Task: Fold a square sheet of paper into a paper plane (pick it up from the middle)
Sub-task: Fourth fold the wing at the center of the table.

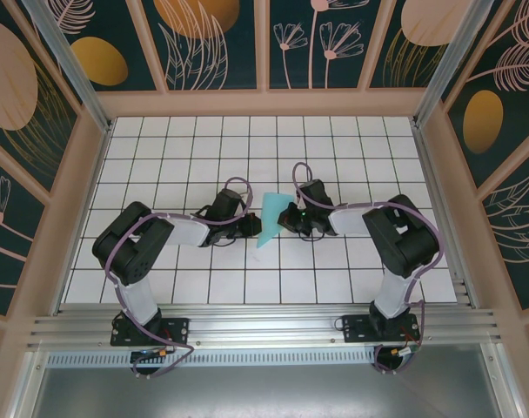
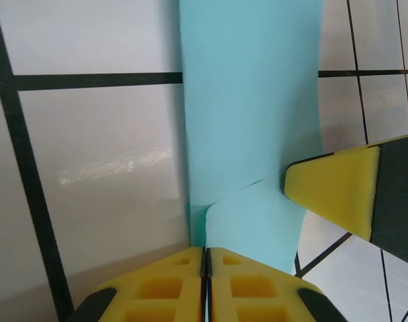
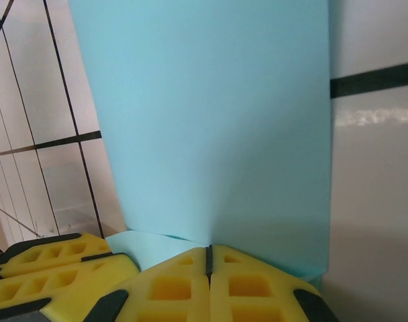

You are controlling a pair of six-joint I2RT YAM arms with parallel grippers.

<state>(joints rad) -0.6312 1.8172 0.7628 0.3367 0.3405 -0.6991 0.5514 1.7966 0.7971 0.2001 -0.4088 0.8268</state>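
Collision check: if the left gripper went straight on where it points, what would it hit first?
The folded sheet of paper, right at the closed tips of the left gripper; beyond it, seemingly the right gripper, depth unclear.

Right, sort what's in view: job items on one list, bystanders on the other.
Job in hand:
- folded turquoise paper
- left pincer, shut on it
- right pincer, shut on it

Just there:
- tiled tabletop
- patterned walls
- aluminium rails

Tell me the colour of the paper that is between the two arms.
Plain light turquoise-blue. The paper shows best in the right wrist view.
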